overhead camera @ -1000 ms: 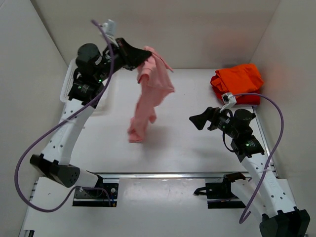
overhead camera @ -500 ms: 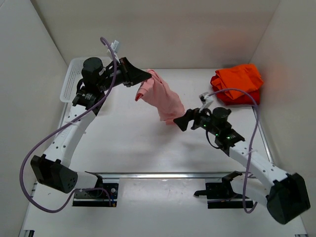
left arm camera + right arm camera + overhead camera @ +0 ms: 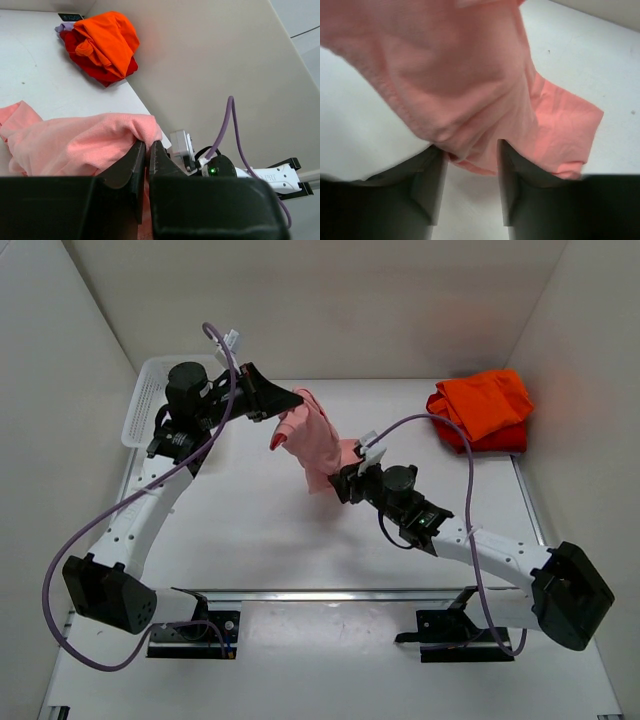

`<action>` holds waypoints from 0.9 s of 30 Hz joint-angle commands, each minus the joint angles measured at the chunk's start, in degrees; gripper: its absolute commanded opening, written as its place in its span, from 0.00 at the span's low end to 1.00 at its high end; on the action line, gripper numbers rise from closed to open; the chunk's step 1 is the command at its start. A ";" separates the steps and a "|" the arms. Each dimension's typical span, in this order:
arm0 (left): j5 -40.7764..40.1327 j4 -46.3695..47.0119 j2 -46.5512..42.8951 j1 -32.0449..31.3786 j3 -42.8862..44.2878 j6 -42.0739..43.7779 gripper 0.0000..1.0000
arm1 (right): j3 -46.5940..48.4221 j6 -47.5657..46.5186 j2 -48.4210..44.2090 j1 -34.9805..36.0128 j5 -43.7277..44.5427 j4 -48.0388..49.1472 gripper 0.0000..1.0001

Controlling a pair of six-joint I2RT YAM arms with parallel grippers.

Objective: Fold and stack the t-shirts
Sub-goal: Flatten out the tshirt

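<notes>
Left gripper is up in the air over the far side of the tabletop, left of centre. Jaws pinched tight on a fold of the salmon-pink shirt. The left wrist view shows only a sliver of gap between them, with cloth bunched over the tips.

Pink shirt is lifted at that end and drapes down and to the right from the left gripper, toward the middle of the tabletop. From above I can't tell whether its low end touches the surface.

Right gripper is right at that low end, with its arm stretched in low from the near right. In the right wrist view the two fingers stand part-way apart. The shirt's bottom edge sits between the tips and fills the gap. Cloth looks to touch both inner faces, but I can't tell whether it's actually clamped or just sitting in there.

Orange shirt lies on top of the red shirt. They make a loose pile in the far-right corner of the tabletop, close to the wall and well apart from both grippers.

White mesh basket sits at the far-left edge, behind the left arm. Can't see what's in it. A purple cable loops off the left arm, and another runs along the right arm.
</notes>
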 commanded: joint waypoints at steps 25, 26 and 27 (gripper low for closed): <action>-12.07 -16.24 -0.97 9.36 22.17 2.04 0.00 | 29.25 -4.00 -27.63 -25.38 -23.01 -39.54 0.00; -11.54 -16.15 -2.30 8.84 21.63 1.69 0.00 | 29.26 -3.02 -28.35 -28.55 -25.30 -39.72 0.00; -10.84 -16.14 -3.70 8.92 21.02 1.51 0.00 | 29.52 -2.23 -29.93 -30.67 -29.15 -39.90 0.00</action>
